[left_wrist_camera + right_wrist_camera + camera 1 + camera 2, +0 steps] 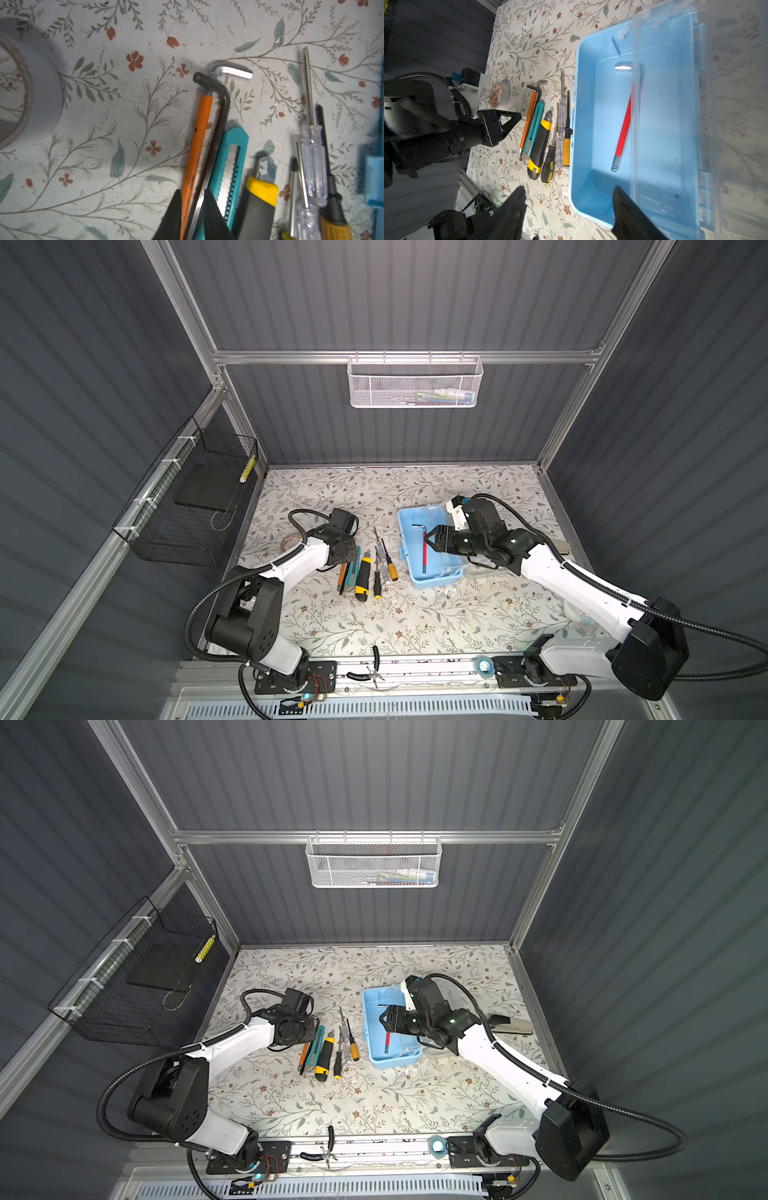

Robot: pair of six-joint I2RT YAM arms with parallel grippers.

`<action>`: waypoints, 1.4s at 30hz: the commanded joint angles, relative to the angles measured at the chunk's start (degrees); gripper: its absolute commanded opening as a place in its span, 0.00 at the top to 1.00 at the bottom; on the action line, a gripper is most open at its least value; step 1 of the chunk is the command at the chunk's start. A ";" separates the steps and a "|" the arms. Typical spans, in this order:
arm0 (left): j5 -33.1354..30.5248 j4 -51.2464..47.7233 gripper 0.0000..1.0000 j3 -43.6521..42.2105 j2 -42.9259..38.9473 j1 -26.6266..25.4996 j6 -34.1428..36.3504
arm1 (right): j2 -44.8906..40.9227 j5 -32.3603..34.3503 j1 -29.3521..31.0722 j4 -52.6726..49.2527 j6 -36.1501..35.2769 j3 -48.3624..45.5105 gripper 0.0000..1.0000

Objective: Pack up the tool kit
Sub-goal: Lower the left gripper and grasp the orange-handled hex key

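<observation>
The light-blue case lies open right of centre, its clear lid raised. A red-handled hex key lies inside. My right gripper hovers open over the case, holding nothing. Left of the case lie an orange hex key, a black hex key, a teal knife, a yellow-black knife and several screwdrivers. My left gripper is part open at the two hex keys' shafts.
A tape roll stands just left of the hex keys. Black-handled pliers lie on the front rail. A white mesh basket hangs on the back wall, a black wire basket on the left wall. A grey stapler-like object sits at the right.
</observation>
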 commanded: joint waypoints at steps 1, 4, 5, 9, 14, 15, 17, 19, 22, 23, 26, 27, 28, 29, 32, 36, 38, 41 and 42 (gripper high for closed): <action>-0.11 1.23 0.78 1.06 1.80 0.55 1.58 | 0.41 0.79 0.24 0.21 0.03 0.54 0.33; -0.82 1.23 0.79 1.65 3.36 0.70 1.80 | 0.38 1.09 0.24 0.12 -0.15 0.63 0.33; -0.93 1.17 0.79 1.76 3.83 0.81 1.82 | 0.38 1.24 0.28 0.12 -0.17 0.64 0.33; -1.65 1.09 0.79 1.52 5.08 1.37 1.81 | 0.67 1.21 0.30 0.12 -0.21 0.65 0.32; -1.68 1.39 0.78 1.78 6.25 1.43 1.96 | 1.05 1.20 0.30 0.30 -0.21 0.73 0.32; -2.07 1.11 0.79 1.85 6.60 1.43 1.91 | 1.19 1.28 0.27 0.38 -0.25 0.68 0.32; -2.50 0.57 0.78 2.21 7.14 1.43 2.16 | 1.38 1.29 0.29 0.47 -0.25 0.68 0.32; -3.07 0.32 0.78 2.48 7.49 1.43 2.15 | 1.68 1.29 0.30 0.64 -0.27 0.64 0.32; -3.78 0.19 0.78 2.70 8.06 1.43 2.21 | 1.79 1.20 0.27 0.82 -0.29 0.62 0.32; -3.74 0.28 0.78 2.83 8.27 1.43 2.32 | 1.83 1.27 0.27 0.91 -0.33 0.53 0.32; -3.34 0.41 0.78 3.19 9.32 1.43 2.33 | 1.96 1.38 0.27 0.99 -0.41 0.46 0.32; -3.36 0.30 0.78 3.51 9.79 1.43 2.32 | 1.88 1.50 0.24 0.95 -0.40 0.38 0.32; -3.36 0.27 0.79 3.64 10.23 1.47 2.33 | 1.83 1.65 0.24 0.99 -0.42 0.26 0.32; -3.36 0.27 0.79 3.88 10.67 1.43 2.34 | 1.82 1.72 0.21 0.99 -0.40 0.21 0.32; -3.68 -0.14 0.81 4.63 12.46 1.51 2.15 | 1.67 1.99 0.22 1.01 -0.42 0.03 0.32; -3.84 -0.41 0.87 4.97 14.00 2.03 1.61 | 1.39 2.38 0.20 1.08 -0.56 -0.32 0.32; -3.79 -0.60 0.90 4.95 14.25 2.52 1.37 | 1.23 2.61 0.16 1.18 -0.52 -0.53 0.32; -4.22 -1.21 0.98 4.85 14.01 3.30 1.37 | 1.08 2.74 0.07 1.48 -0.51 -0.73 0.32; -4.68 -1.54 1.00 4.74 13.70 3.59 1.35 | 1.08 2.69 0.07 1.57 -0.47 -0.76 0.32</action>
